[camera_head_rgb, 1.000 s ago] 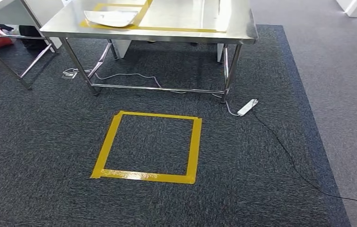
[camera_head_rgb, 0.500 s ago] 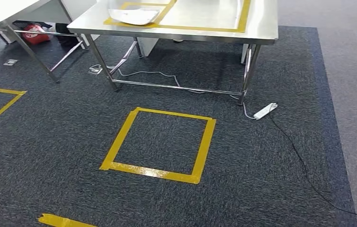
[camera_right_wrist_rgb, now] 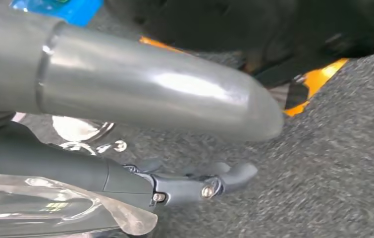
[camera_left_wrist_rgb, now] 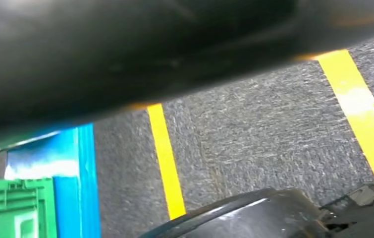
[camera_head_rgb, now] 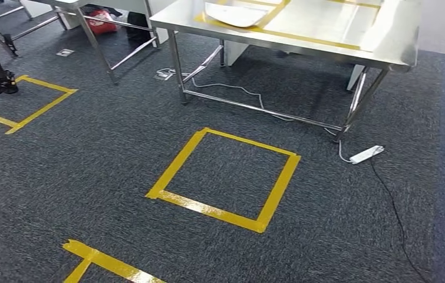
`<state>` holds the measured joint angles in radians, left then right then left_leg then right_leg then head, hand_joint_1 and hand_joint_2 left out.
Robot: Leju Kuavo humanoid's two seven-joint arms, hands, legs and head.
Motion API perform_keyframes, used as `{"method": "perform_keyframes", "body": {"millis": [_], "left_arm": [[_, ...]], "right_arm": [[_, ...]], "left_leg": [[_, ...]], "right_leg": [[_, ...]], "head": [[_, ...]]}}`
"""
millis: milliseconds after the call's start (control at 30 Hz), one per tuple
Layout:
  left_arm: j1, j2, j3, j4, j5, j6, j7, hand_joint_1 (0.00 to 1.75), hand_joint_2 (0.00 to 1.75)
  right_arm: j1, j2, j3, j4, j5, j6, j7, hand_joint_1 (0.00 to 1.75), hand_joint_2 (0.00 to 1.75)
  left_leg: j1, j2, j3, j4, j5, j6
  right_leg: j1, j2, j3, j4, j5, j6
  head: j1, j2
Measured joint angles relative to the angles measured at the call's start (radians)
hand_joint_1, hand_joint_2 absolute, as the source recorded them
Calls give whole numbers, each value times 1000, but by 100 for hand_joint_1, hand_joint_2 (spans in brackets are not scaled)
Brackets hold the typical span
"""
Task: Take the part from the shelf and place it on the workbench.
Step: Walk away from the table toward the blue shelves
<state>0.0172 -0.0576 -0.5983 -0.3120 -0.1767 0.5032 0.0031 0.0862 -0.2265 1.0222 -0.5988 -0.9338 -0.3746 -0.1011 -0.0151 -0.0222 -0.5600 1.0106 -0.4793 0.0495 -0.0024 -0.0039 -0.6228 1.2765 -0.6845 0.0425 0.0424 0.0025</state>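
The carpet (camera_head_rgb: 90, 153) is dark grey, finely speckled. A yellow tape square (camera_head_rgb: 223, 177) is marked on it, and another yellow tape outline (camera_head_rgb: 25, 103) lies near. The workbench (camera_head_rgb: 302, 29) is shiny silver steel with yellow tape lines. A white power strip (camera_head_rgb: 366, 154) trails a black cable (camera_head_rgb: 394, 212). A red bag (camera_head_rgb: 101, 20) sits under another table.

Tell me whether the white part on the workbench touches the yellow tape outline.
Touching: head view shows the white part lying across the yellow tape outline on the workbench.

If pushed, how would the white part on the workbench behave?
The white part looks thin and shallow, so probably light. It lies flat on the smooth steel workbench, so it would likely slide, not tip.
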Motion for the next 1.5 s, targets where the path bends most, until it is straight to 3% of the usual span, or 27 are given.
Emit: {"method": "perform_keyframes", "body": {"millis": [67,133,200,233,300,367,433,500,533,600,667,733,800,833,900,967,1000,1033,1067,1100,1167,1233,1300,1333,1400,1433,1500], "left_arm": [[1,0,0,0,1,0,0,0,0],[1,-2,-1,0,1,0,0,0,0],[-2,-4,-1,0,2,0,0,0,0],[-3,-5,-1,0,3,0,1,0,0],[-2,-6,-2,0,5,0,2,0,0],[0,-5,-2,0,6,1,3,0,0],[-2,-4,-2,0,6,0,3,0,0],[-4,-3,-2,0,6,0,3,0,0],[-2,-2,-2,0,6,0,3,0,0],[1,-1,-2,0,6,0,3,0,0],[-1,-1,-2,0,7,0,3,0,0],[-3,-2,-3,0,7,1,3,0,0],[-1,-2,-3,0,8,1,4,0,0],[0,-2,-3,0,9,1,6,0,0],[1,-1,-3,0,10,2,9,0,0],[2,0,-3,0,14,5,13,0,0],[4,0,-3,-1,16,10,15,0,0],[10,2,-3,-3,19,16,19,0,0],[18,4,-3,-8,21,22,26,0,0],[27,8,-3,-17,23,28,36,0,0],[46,15,-3,-46,25,34,62,0,0],[61,24,-3,-79,26,35,90,0,0],[74,35,-4,-108,27,35,110,0,0],[82,41,-5,-119,27,34,117,0,0],[90,51,-7,-136,25,32,124,0,0],[91,55,-9,-145,23,30,125,0,0],[91,62,-16,-160,18,24,127,0,0]], "right_arm": [[1,0,2,4,0,0,0,0,0],[1,0,4,8,1,0,0,0,0],[0,0,6,12,3,0,0,0,0],[0,0,7,14,3,0,0,0,0],[-2,0,8,16,5,-1,0,0,0],[-3,2,9,18,7,-1,0,0,0],[-1,2,11,20,9,-1,0,0,0],[0,2,13,22,10,-1,0,0,0],[0,2,14,23,10,-1,0,0,0],[-2,3,15,24,10,-1,0,0,0],[-4,1,16,25,10,-1,0,0,0],[-7,0,18,27,11,-2,1,0,0],[-14,0,21,28,12,-3,1,0,0],[-18,1,22,28,12,-3,0,0,0],[-20,2,24,28,12,-7,0,0,0],[-18,4,26,29,13,-15,0,0,0],[-17,7,28,29,13,-21,0,0,0],[-16,10,29,29,14,-29,2,0,0],[-16,13,30,29,15,-38,6,0,0],[-16,17,31,28,17,-47,11,0,0],[-17,22,31,26,23,-66,28,0,0],[-18,27,32,23,32,-80,46,0,0],[-23,33,32,20,39,-86,58,0,0],[-25,38,32,19,41,-88,62,0,0],[-27,45,32,18,43,-92,63,0,0],[-26,48,32,16,44,-98,63,0,0],[-18,48,32,6,45,-118,65,0,0]], "left_leg": [[-1,-29,1,1,2,-2],[0,-55,1,2,4,-5],[3,-78,-7,5,8,-13],[6,-90,-12,6,12,-19],[10,-109,-20,6,18,-32],[7,-73,-36,38,-4,-43],[9,-13,-85,143,-63,-55],[21,7,-137,255,-107,-69],[27,11,-142,271,-104,-76],[38,25,-92,188,-53,-87],[41,65,-19,56,-9,-91],[36,82,7,3,-2,-79],[33,61,2,5,-1,-60],[32,53,1,3,0,-53],[32,34,0,0,4,-39],[26,12,-2,0,4,-30],[22,-1,-3,0,4,-27],[18,-15,-2,0,4,-25],[14,-29,0,0,3,-24],[11,-43,3,0,3,-23],[7,-70,5,1,2,-22],[11,-97,-3,2,5,-28],[17,-125,-12,-1,11,-41],[18,-119,-15,2,10,-46],[14,-66,-36,51,-22,-54],[14,-30,-61,105,-53,-58],[21,3,-122,232,-112,-70]], "right_leg": [[1,7,8,-37,51,-3],[1,49,67,-175,127,-15],[0,96,107,-264,153,-27],[1,106,113,-273,150,-31],[2,82,122,-287,157,-38],[-4,51,132,-305,166,-46],[-7,18,138,-313,168,-50],[-9,-17,135,-313,165,-49],[-11,-34,134,-313,162,-46],[-17,-62,138,-312,154,-36],[-19,-85,149,-308,144,-19],[-17,-103,157,-305,137,-3],[-19,-116,165,-308,135,8],[-22,-111,167,-305,129,13],[-25,-64,135,-238,84,16],[-23,-13,58,-88,18,12],[-20,-4,20,-23,3,8],[-17,0,-4,7,8,3],[-13,4,-8,-5,34,-5],[-8,11,6,-57,77,-15],[-1,62,56,-192,154,-38],[3,107,87,-266,177,-53],[5,95,97,-283,176,-54],[3,80,103,-292,180,-54],[-1,48,117,-313,186,-55],[-2,30,122,-317,187,-55],[-2,-8,123,-318,182,-56]], "head": [[0,0],[-1,0],[-3,0],[-5,0],[-5,0],[-10,0],[-18,0],[-21,0],[-21,0],[-21,0],[-23,0],[-23,0],[-19,0],[-18,0],[-13,0],[-6,0],[-4,0],[-3,0],[-3,0],[-3,0],[-5,0],[-6,0],[-6,0],[-6,0],[-8,0],[-9,0],[-10,0]]}}
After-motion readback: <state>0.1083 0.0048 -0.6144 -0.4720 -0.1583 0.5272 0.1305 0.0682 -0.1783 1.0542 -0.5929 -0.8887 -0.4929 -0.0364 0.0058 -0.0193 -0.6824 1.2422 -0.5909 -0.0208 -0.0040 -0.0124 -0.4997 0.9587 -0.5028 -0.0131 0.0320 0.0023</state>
